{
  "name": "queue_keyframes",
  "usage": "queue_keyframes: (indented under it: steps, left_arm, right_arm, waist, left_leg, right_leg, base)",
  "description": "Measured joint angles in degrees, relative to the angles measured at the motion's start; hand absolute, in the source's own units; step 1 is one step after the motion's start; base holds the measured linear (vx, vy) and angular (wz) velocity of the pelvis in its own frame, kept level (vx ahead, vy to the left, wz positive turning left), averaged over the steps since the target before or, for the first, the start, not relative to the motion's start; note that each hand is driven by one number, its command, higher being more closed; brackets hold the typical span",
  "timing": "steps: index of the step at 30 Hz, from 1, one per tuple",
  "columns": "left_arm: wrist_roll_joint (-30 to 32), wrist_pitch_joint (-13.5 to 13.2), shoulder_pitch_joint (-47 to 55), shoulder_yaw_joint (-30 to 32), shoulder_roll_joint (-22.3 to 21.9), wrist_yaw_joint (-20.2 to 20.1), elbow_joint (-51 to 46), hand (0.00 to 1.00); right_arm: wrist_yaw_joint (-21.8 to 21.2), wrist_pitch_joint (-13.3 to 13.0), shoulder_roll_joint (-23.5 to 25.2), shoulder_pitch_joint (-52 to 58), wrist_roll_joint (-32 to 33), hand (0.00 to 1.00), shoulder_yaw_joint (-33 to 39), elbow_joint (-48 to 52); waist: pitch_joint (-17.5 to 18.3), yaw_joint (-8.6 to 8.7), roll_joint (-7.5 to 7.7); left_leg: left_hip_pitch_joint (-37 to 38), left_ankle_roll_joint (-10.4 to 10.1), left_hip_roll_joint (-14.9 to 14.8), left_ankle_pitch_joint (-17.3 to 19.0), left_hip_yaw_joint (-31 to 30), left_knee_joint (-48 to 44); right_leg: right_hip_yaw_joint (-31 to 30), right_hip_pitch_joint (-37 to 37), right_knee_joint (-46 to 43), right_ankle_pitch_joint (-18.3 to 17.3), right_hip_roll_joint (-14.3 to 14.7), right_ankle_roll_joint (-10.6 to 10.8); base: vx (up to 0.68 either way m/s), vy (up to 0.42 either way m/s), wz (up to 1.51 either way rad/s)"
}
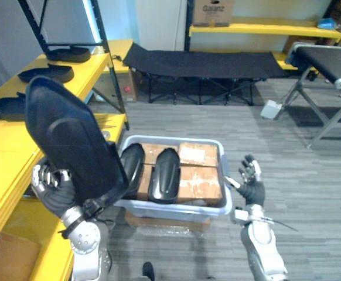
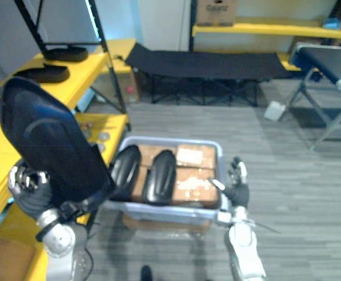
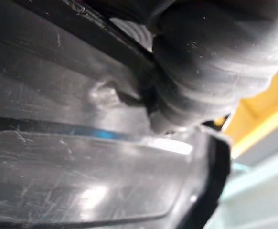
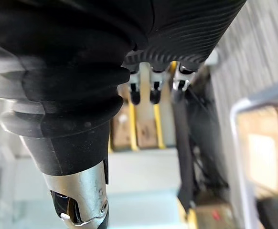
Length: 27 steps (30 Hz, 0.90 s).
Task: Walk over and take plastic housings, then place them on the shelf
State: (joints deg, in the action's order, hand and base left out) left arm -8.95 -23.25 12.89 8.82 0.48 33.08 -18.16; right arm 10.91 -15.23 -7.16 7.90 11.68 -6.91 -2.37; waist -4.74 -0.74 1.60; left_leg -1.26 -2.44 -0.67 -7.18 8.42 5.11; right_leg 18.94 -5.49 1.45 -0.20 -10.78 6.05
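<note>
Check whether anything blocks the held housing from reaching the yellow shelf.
Nothing visible does. The left hand holds the housing upright right beside the yellow shelf; the other housings there lie farther back.

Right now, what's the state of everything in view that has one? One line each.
held housing: lifted, standing on end, above the shelf edge.
left robot hand: shut on held housing.
right robot hand: open, empty, beside the bin.
bin: no lid, part full.
binned housings: two, lying side by side next to cardboard boxes.
shelf housings: three, lying on the yellow shelf.
cot: unfolded.
</note>
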Motion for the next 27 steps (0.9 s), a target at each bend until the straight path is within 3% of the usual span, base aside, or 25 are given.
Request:
queue_keyframes:
  steps: [2,11,16,23,25,27]
  left_arm:
    - [0.0,-0.4,1.2,1.4,-0.3,-0.7,-2.2,1.00]
    - [0.0,-2.6,6.6,13.6,-3.0,-2.5,-10.2,1.00]
    - [-0.2,-4.3,7.4,17.9,-3.3,-3.0,-12.4,1.00]
    - [-2.8,-4.6,7.5,19.8,-3.4,-7.0,-12.5,1.00]
    - [-5.6,-4.6,7.0,19.3,-3.3,-10.1,-12.3,1.00]
    - [-6.8,-4.6,5.8,18.9,-3.0,-11.5,-12.1,1.00]
  right_arm:
    - [-0.1,0.0,0.0,-1.0,0.0,0.00,-1.4,-1.3]
    - [0.8,0.3,2.5,-8.5,-0.7,0.00,-9.6,-5.3]
    - [1.1,0.3,2.8,-11.3,-1.3,0.00,-11.5,-6.6]
    - [-0.8,0.3,2.7,-12.5,-1.8,0.00,-12.4,-7.3]
    - [0.9,0.3,2.3,-12.0,-1.9,0.00,-12.0,-7.2]
    - [1.7,0.3,2.2,-11.0,-1.6,0.00,-10.6,-7.0]
  waist:
    - [0.1,-0.31,-0.12]
    - [0.8,-7.35,-0.15]
    - [0.8,-9.80,-0.11]
    - [1.2,-11.15,0.84]
    - [1.1,-10.46,1.30]
    - [0.9,-9.19,1.82]
  left_leg:
    - [-0.2,0.0,0.4,0.0,-1.8,0.0]
    - [-3.1,0.8,2.6,-1.4,-10.6,-0.3]
    - [-3.6,0.7,3.9,-1.2,-12.8,-0.1]
    - [-4.2,0.9,5.0,-1.6,-18.1,-0.1]
    - [-4.4,0.8,5.5,-2.2,-21.8,0.0]
    - [-4.8,0.8,6.2,-2.9,-25.1,-0.1]
  right_leg:
    - [1.8,-0.8,-0.1,-0.5,-0.1,0.2]
    - [11.3,-3.6,0.0,-1.0,-0.7,1.0]
    - [14.2,-4.5,-0.4,-1.9,-1.4,0.2]
    - [16.9,-4.5,-4.8,-5.5,-2.1,-0.5]
    - [13.6,-4.3,-8.1,-8.5,-1.8,-2.6]
    - [9.0,-4.3,-9.9,-10.5,-1.3,-3.3]
  base:
    - [0.01,0.001,0.50]
    - [0.05,0.000,0.51]
    - [0.02,0.030,0.30]
    - [-0.01,0.006,0.35]
    - [-0.02,-0.042,0.75]
    - [-0.04,-0.060,0.95]
